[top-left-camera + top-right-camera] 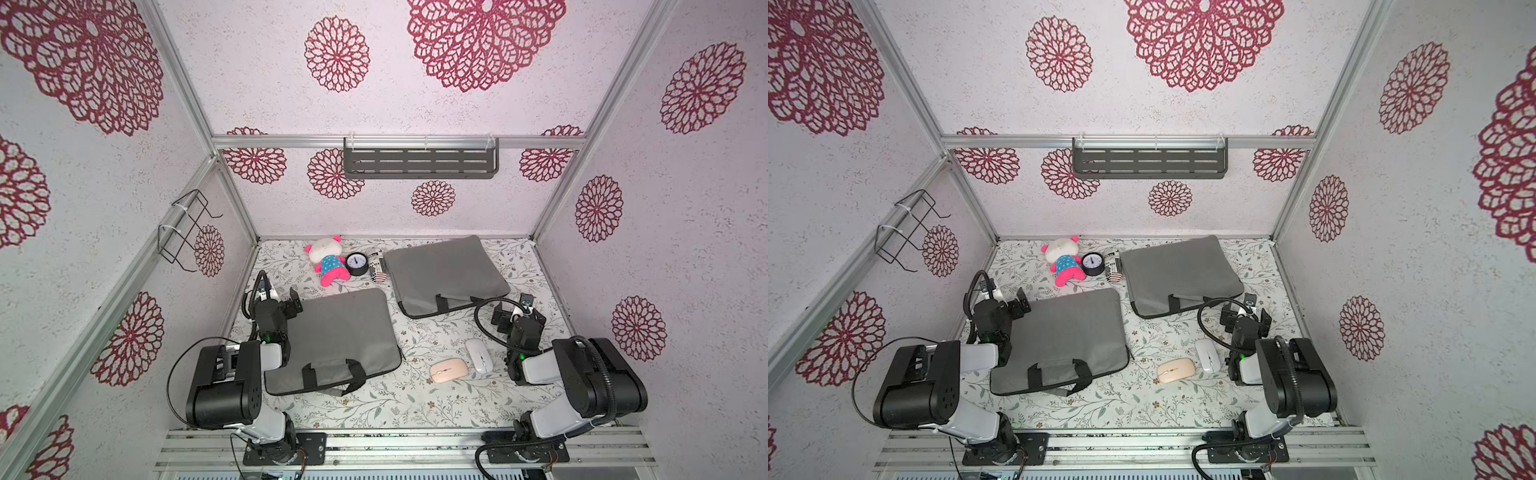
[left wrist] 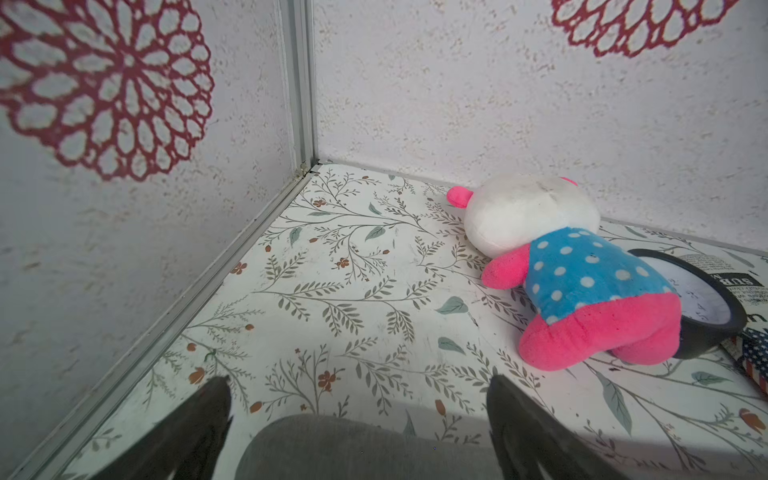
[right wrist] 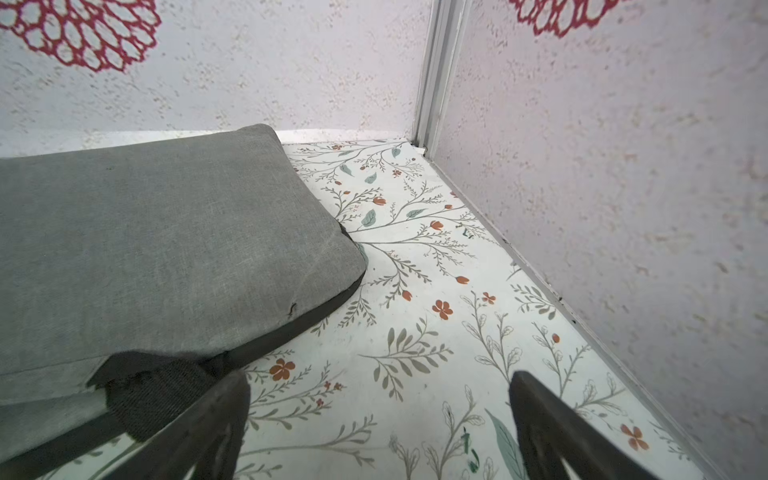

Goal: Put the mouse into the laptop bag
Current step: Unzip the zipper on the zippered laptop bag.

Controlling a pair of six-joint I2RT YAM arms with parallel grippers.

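Note:
Two mice lie on the floral table in both top views: a pink one (image 1: 448, 370) and a white one (image 1: 478, 355) just right of it. One grey laptop bag (image 1: 340, 336) lies at the near left with its black handles toward the front. A second grey laptop bag (image 1: 444, 274) lies at the far right. My left gripper (image 1: 280, 297) hangs open over the near bag's far left corner (image 2: 353, 449), holding nothing. My right gripper (image 1: 519, 312) is open and empty, behind the white mouse and beside the far bag's (image 3: 166, 249) near right corner. Neither wrist view shows a mouse.
A pink and blue plush toy (image 1: 328, 262), a black round clock (image 1: 356, 264) and a printed pouch (image 1: 377, 268) sit at the back, left of the far bag. A grey shelf (image 1: 419, 162) hangs on the back wall and a wire rack (image 1: 187, 228) on the left wall.

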